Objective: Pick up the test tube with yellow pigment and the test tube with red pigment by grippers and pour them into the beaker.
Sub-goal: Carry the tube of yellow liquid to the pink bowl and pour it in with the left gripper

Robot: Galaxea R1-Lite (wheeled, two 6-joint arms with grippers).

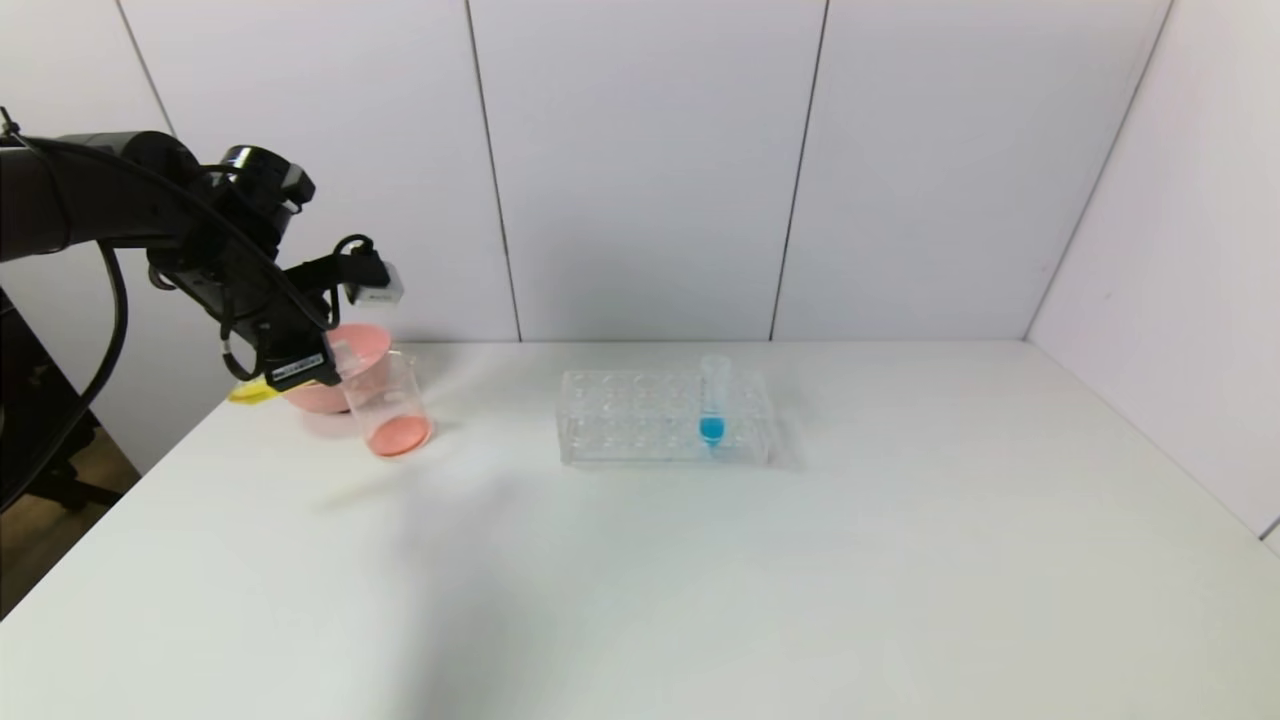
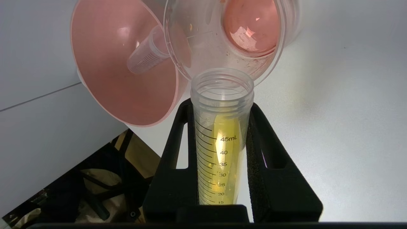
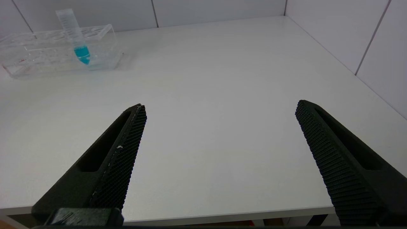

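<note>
My left gripper (image 1: 310, 365) is shut on the test tube with yellow pigment (image 2: 222, 143). The tube is tipped nearly level, its yellow tip (image 1: 250, 392) pointing away from the table. Its open mouth sits at the rim of the beaker (image 2: 197, 41), and yellow liquid runs along the tube's wall towards the mouth. The beaker (image 1: 388, 405) holds red-orange liquid at its bottom. A clear tube (image 2: 146, 57) lies in the pink bowl; its tip is hidden. My right gripper (image 3: 221, 108) is open and empty above the table's near edge, out of the head view.
The pink bowl (image 1: 352, 345) stands just behind the beaker at the table's far left corner. A clear tube rack (image 1: 620, 420) in the middle holds a blue-tipped tube (image 1: 712, 400); both show in the right wrist view, rack (image 3: 41, 47) and tube (image 3: 76, 35). Walls close the back and right.
</note>
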